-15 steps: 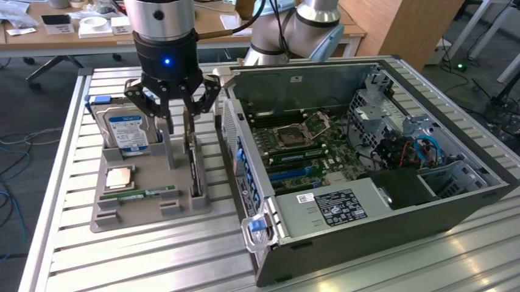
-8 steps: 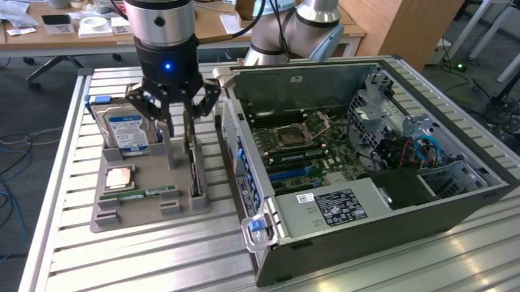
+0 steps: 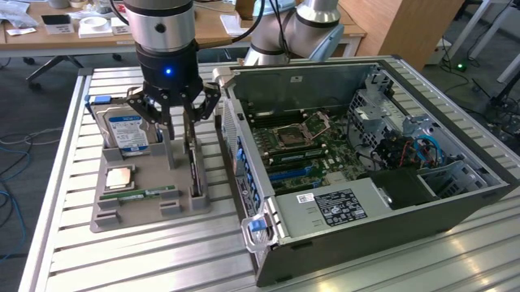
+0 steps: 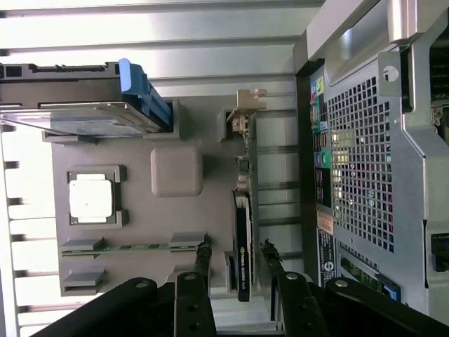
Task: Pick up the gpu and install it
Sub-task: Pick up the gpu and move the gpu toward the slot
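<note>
gpu [image 3: 193, 163], thin flat dark-faced green card with silver end bracket: not lifted yet, nothing installed

Exterior view: gpu stands on edge in the slotted grey plastic parts holder [image 3: 130, 213], on the side nearest the open dark metal computer case [image 3: 366, 207]. The black two-finger gripper [image 3: 180, 128] is down over the card, one finger on each side of it. Holder also carries a boxy hard drive with blue-white label [image 3: 126, 129], a square silver CPU chip [image 3: 120, 176] and a narrow green RAM stick [image 3: 146, 194], all seated. The green motherboard [image 3: 309, 146] lies exposed inside the case, with no card standing in its slots. All of it sits on a ribbed aluminium table [image 3: 122, 261].

Wrist view: gpu [image 4: 242, 210] is seen edge-on, running between the gripper [image 4: 236, 247] fingertips [image 4: 203, 256]. A gap shows on both sides of the card, so the jaws are partly apart and grip nothing. The card looks fully seated in its holder [image 4: 175, 217].

Judgement: approach and alignment done. Grasp, lift, carry to the case and insertion all remain.
</note>
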`<state>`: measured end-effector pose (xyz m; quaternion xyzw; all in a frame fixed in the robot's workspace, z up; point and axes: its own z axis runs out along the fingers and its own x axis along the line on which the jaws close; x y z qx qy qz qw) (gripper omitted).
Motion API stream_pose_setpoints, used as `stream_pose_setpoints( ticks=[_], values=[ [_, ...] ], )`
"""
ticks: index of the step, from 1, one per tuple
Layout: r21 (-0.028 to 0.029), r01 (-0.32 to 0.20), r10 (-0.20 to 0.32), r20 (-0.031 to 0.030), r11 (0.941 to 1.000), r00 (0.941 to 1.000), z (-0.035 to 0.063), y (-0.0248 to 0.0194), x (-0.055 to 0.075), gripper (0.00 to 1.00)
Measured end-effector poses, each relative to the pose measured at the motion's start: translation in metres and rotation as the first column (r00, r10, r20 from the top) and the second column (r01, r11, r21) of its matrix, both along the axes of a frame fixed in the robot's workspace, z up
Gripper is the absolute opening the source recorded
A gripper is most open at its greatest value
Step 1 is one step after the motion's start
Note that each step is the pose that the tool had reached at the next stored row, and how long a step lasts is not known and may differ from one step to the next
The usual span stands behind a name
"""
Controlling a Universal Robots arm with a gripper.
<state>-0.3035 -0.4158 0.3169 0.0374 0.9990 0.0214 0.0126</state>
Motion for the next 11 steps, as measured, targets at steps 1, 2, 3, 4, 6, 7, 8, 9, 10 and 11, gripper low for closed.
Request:
stream_pose_setpoints(
  ticks=[1,2,3,4,6,7,8,9,10,11],
  values=[
    [0.0000,0.000,0.000,-0.0001,1.0000,1.0000,0.0000,0.0000,0.0000,0.42],
    [-0.0001,0.000,0.000,-0.0001,1.0000,1.0000,-0.0001,0.0000,0.0000,0.42],
    [0.0002,0.000,0.000,0.0001,1.0000,1.0000,-0.0003,0.0000,0.0000,0.42],
    [0.0001,0.000,0.000,0.0002,1.0000,1.0000,-0.0004,0.0000,0.0000,0.42],
    [0.0003,0.000,0.000,0.0003,1.0000,1.0000,-0.0010,0.0000,0.0000,0.42],
    [0.0004,0.000,0.000,0.0004,1.0000,1.0000,-0.0015,0.0000,0.0000,0.42],
    [0.0003,0.000,0.000,0.0003,1.0000,1.0000,-0.0020,0.0000,0.0000,0.42],
    [0.0002,0.000,0.000,0.0002,1.0000,1.0000,-0.0028,0.0000,0.0000,0.42],
    [0.0003,0.000,0.000,0.0003,1.0000,1.0000,-0.0039,0.0000,0.0000,0.42],
    [0.0002,0.000,0.000,0.0003,1.0000,1.0000,-0.0048,0.0000,0.0000,0.42]
  ],
)
